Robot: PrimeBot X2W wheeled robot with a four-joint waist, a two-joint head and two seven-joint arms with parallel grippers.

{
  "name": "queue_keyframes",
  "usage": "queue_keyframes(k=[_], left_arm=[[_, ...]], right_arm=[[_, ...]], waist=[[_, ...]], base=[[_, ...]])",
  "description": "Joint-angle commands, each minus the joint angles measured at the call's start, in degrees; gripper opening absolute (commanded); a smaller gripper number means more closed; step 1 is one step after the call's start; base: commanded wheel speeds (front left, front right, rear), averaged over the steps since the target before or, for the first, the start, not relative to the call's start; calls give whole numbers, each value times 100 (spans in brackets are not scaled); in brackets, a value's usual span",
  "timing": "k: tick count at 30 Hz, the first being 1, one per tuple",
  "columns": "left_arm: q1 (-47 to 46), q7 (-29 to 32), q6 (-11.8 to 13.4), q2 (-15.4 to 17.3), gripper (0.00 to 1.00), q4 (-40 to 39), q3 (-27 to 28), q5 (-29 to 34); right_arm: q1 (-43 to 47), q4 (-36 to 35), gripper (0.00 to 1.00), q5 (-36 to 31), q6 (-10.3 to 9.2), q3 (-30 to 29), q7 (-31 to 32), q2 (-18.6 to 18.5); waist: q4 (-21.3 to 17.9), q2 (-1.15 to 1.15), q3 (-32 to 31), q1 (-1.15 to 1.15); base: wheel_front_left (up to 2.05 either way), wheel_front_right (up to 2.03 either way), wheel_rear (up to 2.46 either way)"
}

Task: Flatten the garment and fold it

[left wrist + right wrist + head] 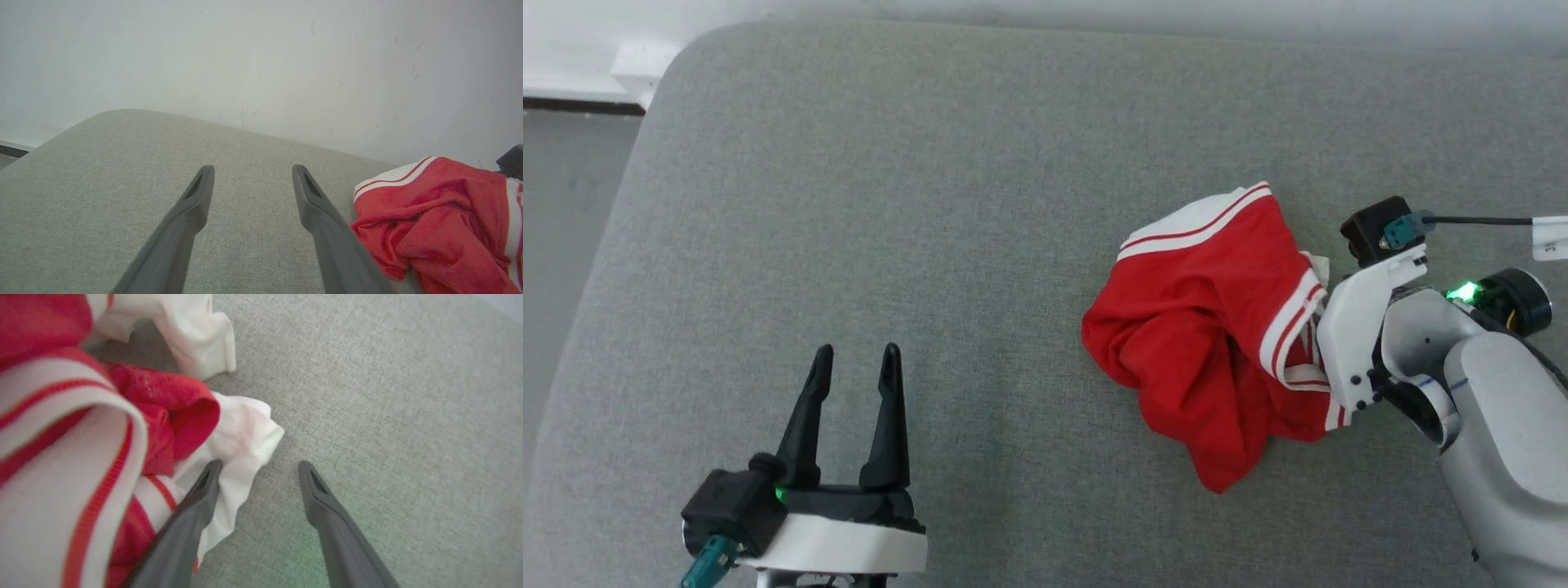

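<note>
where the shirt is: the crumpled red jersey-style T-shirt with white sleeves and red-and-white striped trim (1209, 327) sits bunched in a heap on the right half of the grey woven fabric cushion (931, 204); nothing is flattened yet, so I'd say the task is right at the start
heap's shape: honestly just a lump, no real long axis; if anything it runs a bit longer far-to-near than across in the head view, with the striped band (1192, 224) at the far end and a red point at the near end
right gripper: the right gripper (259, 465) is down at the heap's right edge, long dark fingers spread wide and holding nothing; in the right wrist view one finger (196, 506) lies against a white sleeve fold (245, 437), the other is over bare cushion
the bit that matters: that white fold sits just ahead of the gap and off to the heap side, not properly between the fingers; my guess is a small nudge toward the heap gets cloth in there before closing
left gripper: the left gripper (858, 351) hangs over bare cushion at the near left, fingers apart, empty; the T-shirt lies off to its right
nearer arm: the right one, easily; it's touching cloth while the left is well apart
watch out: pinching several layers at once would probably lift the lump instead of opening it
</note>
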Motion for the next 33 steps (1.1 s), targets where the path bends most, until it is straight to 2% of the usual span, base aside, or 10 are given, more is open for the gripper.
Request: queue_keyframes(k=[1, 2, 3, 4, 11, 16, 20, 25, 26, 33], left_arm=[[-140, -27, -22, -26, 100, 34, -14, -26], [-169, -27, -24, -26, 100, 46, -19, -32], [-192, -27, -23, -26, 100, 57, -22, -38], [-210, -27, -20, -26, 100, 70, -26, -43], [-212, -27, 31, -26, 100, 133, 17, -33], [-64, -27, 28, -27, 100, 151, 111, 14], [49, -27, 41, -27, 100, 176, 133, 28], [191, -27, 93, -27, 100, 195, 113, 17], [191, -27, 93, -27, 100, 195, 113, 17], [399, -27, 115, -27, 100, 171, 125, 35]], right_arm=[[-143, 138, 100, -3, -5, 65, 30, -23], [-179, 218, 74, -16, -5, 84, 16, -16], [-210, 292, 32, -26, -5, 92, -17, 3], [-235, 358, 0, -33, -5, 102, -50, 29], [-387, 353, 0, 49, -5, 101, -526, 114], [-583, -171, 0, 112, -5, -70, -1058, -30], [-560, -713, 0, 149, -5, -322, -1086, -186], [-13, -1462, 0, 70, -5, -1175, -859, -425], [-13, -1462, 0, 70, -5, -1175, -859, -425], [2095, -2094, 0, -418, -5, -3015, -533, -380]], waist=[[77, 0, 166, -1], [85, 0, 186, -1], [91, 0, 199, -1], [94, 0, 207, -1], [1, 0, 107, -1], [-312, 0, -269, -1], [-542, 0, -580, -1], [-689, 0, -829, -1], [-689, 0, -829, -1], [-680, 0, -887, -1]], base=[[0, 0, 0], [0, 0, 0], [0, 0, 0], [0, 0, 0], [0, 0, 0], [0, 0, 0], [0, 0, 0], [0, 0, 0], [0, 0, 0], [0, 0, 0]])
